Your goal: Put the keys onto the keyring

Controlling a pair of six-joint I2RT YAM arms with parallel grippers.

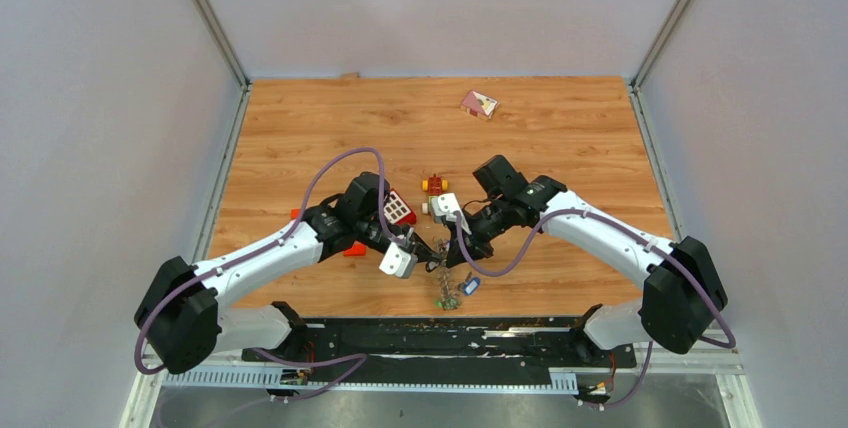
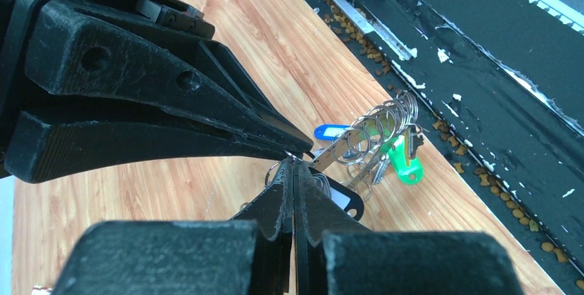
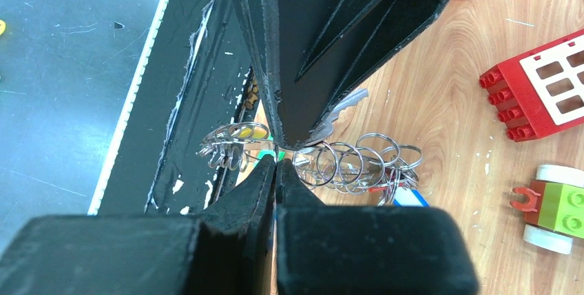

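Wooden counter (image 1: 560, 128) under me, and both my arms are angled in to meet near its front edge. My left tool (image 2: 295, 171) is closed, tips pressed flat together right at the bunch of rings; whether it nips wire or a key, I cannot tell. My right tool (image 3: 275, 164) is clamped too, pinching the thin wire of the keyring (image 3: 344, 164). The two sets of tips nearly touch. The keyring trails from them down towards the front edge. A red brick (image 3: 537, 95) lies off to one side. Keys dangle from the keyring: a green-headed key (image 2: 405, 169), a blue-headed key (image 2: 329, 131) and a black-headed key (image 2: 344, 200).
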